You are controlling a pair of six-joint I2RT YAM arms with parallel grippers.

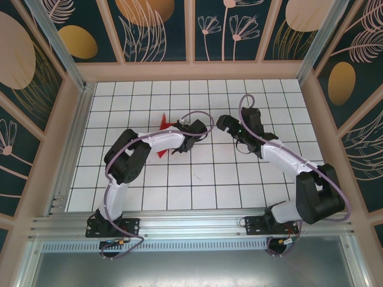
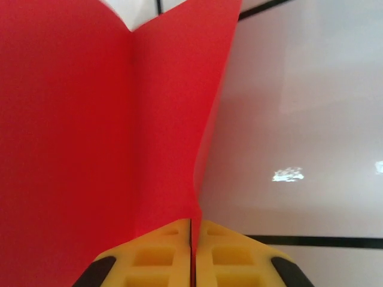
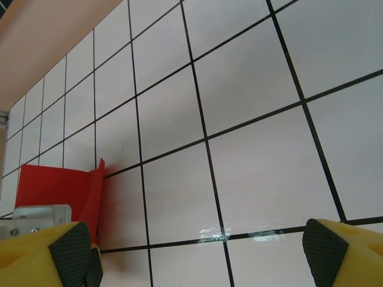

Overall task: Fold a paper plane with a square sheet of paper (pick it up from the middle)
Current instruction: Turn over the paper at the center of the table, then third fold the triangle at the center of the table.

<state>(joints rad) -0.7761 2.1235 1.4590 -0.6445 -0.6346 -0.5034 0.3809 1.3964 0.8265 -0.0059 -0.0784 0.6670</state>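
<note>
Left pincer (image 2: 191,242): closed on the square sheet of paper (image 2: 90,119) along a fold, flaps standing up
Sheet position: left of the worktop (image 1: 197,191) centre, towards the far edge
Right pincer (image 3: 202,254): spread wide, empty, near the sheet
Step advice: edges are best matched before the crease is pressed flat

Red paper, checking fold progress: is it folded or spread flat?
Folded: the red paper shows a straight crease with panels angled apart, pinched in the shut left gripper.

Top camera looks down from behind; both close wrist cameras share the red paper (image 2: 90,131).
</note>
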